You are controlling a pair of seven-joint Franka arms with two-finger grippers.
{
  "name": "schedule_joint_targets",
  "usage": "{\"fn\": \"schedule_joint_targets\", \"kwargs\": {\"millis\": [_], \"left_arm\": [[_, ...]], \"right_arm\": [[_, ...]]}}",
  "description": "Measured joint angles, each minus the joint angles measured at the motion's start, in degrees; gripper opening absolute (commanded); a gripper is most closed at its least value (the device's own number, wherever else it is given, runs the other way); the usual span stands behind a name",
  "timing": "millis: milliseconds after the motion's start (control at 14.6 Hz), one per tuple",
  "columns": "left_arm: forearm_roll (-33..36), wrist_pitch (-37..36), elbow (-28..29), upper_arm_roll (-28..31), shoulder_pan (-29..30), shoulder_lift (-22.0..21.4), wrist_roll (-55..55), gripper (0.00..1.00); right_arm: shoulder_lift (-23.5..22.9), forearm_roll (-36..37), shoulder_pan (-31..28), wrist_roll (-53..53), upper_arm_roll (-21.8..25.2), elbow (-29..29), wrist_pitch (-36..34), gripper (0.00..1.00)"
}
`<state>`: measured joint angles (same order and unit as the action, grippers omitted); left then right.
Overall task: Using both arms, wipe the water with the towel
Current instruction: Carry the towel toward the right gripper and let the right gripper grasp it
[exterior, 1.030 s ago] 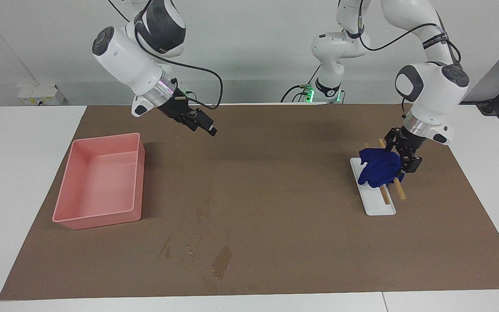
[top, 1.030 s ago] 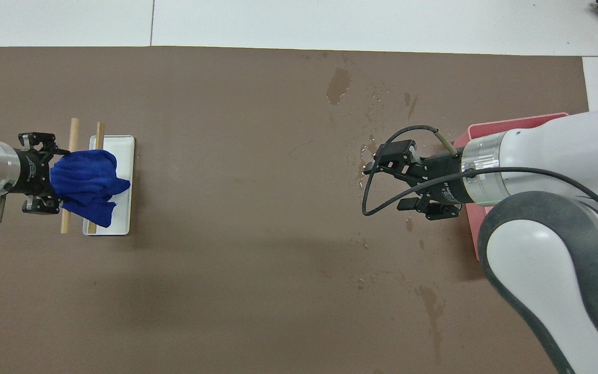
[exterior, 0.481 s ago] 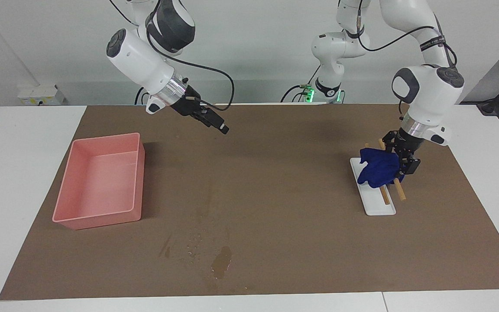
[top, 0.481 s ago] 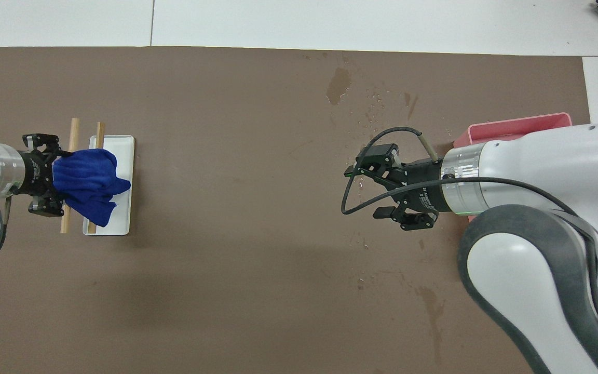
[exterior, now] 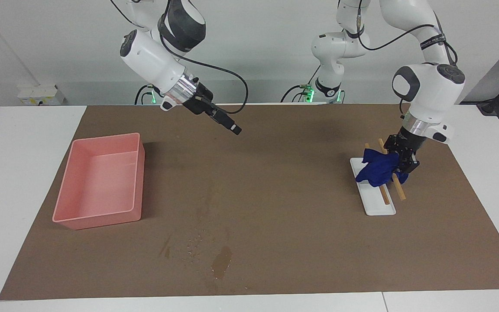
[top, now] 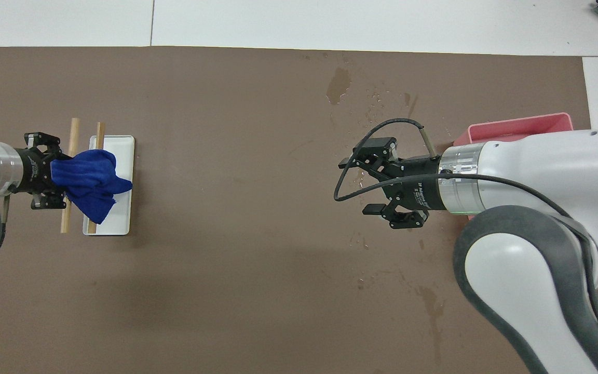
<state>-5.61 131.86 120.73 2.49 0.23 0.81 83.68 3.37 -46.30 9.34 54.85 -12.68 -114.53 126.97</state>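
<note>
Only overhead, right tool (top: 369, 182) shows spread fingers above the mat (top: 226, 259).

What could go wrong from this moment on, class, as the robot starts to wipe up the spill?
1. The left gripper is closing on one end of the towel, which drapes over two wooden sticks across the white tray; lifting may drag them off.
2. The water lies toward the right arm's end of the table; the loosely hanging towel could slip on the way there.
</note>
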Motion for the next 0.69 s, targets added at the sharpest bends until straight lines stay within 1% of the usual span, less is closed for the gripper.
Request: {"fn": "schedule_joint_targets", "kwargs": {"millis": [69, 206, 343, 481, 549, 687], "left_arm": [[0.0, -1.8, -0.9, -0.1, 0.0, 0.0, -0.1, 0.00], [0.0, -7.9, -4.3, -0.6, -0.3, 0.1, -0.3, 0.00], [0.0, -14.0, -8.6, -0.9, -2.3, -0.2, -0.3, 0.00], [0.0, -17.8, -11.3, -1.7, -4.1, -1.1, -0.3, 0.00], [0.0, -19.5, -12.2, -2.5, -4.8, -1.9, -0.3, 0.00], [0.0, -22.3, -13.1, -4.9, -5.5, -3.5, -0.3, 0.00]], "right_arm": [[0.0, -0.1, 0.7, 0.1, 0.0, -0.5, 0.6, 1.00], [0.0, -0.1, 1.9, 0.8, 0.0, -1.2, 1.9, 1.00], [0.0, -0.1, 3.1, 2.1, 0.0, -1.5, 3.3, 1.00], [0.0, -0.2, 3.8, 3.1, 0.0, -1.6, 3.9, 1.00], [0.0, -0.9, 4.0, 3.6, 0.0, -1.7, 4.1, 1.00], [-0.2, -5.1, 4.3, 3.7, 0.0, -1.9, 5.9, 1.00]]}}
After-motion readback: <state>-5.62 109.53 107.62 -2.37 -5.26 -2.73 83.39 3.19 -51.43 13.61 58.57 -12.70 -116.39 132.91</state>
